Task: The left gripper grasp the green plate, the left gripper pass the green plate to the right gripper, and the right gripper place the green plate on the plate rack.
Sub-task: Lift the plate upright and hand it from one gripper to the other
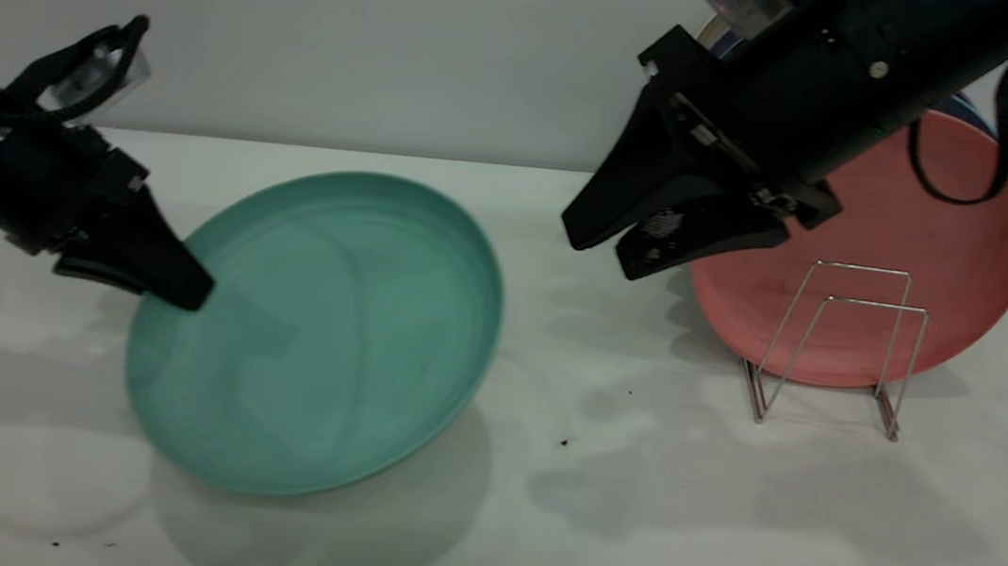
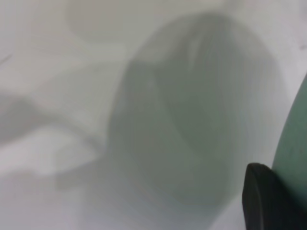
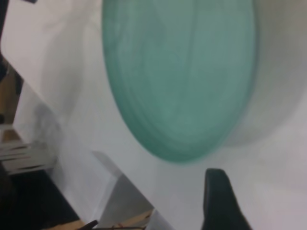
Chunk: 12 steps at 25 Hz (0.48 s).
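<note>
White desk [image 1: 647, 527] | left gripper [image 1: 181, 284] jaws clamp green plate [image 1: 318, 328] rim, tilted; light, stiff, slick | right gripper [image 1: 613, 243] jaws parted, empty; should take far rim.

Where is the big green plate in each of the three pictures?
Exterior view: the green plate is left of centre, tilted up off the white table, its left rim held by the left gripper.
Left wrist view: only a green strip at the right edge, above a black finger.
Right wrist view: it fills the upper middle.
Shared landmark: the plate's shadow on the white table.
</note>
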Each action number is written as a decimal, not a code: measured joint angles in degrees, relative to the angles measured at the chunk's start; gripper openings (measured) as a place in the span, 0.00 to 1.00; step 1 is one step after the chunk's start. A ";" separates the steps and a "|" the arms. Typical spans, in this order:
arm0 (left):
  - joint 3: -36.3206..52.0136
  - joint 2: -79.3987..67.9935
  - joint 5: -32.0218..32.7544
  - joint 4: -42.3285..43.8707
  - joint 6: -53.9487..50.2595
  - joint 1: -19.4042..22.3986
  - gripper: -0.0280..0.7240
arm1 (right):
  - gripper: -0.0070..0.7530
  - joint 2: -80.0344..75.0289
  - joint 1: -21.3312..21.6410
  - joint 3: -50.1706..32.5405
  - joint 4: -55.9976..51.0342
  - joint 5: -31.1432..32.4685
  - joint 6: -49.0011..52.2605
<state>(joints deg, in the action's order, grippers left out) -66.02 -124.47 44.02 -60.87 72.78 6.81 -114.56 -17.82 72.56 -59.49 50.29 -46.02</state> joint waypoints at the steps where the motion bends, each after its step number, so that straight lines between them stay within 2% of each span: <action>1: 0.00 0.00 0.39 -0.53 0.31 -0.60 0.07 | 0.60 -0.85 0.00 0.89 -0.56 1.08 0.00; 8: 0.00 0.00 1.26 -1.27 1.88 -5.81 0.07 | 0.60 -4.57 0.00 3.00 -3.19 3.56 -0.48; 12: 0.07 0.00 1.81 -1.52 3.18 -6.70 0.07 | 0.60 -4.67 0.05 3.00 -3.19 3.94 -0.71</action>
<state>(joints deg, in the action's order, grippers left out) -65.95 -124.47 45.84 -62.38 75.96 0.11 -119.24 -17.78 75.56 -62.68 54.22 -46.73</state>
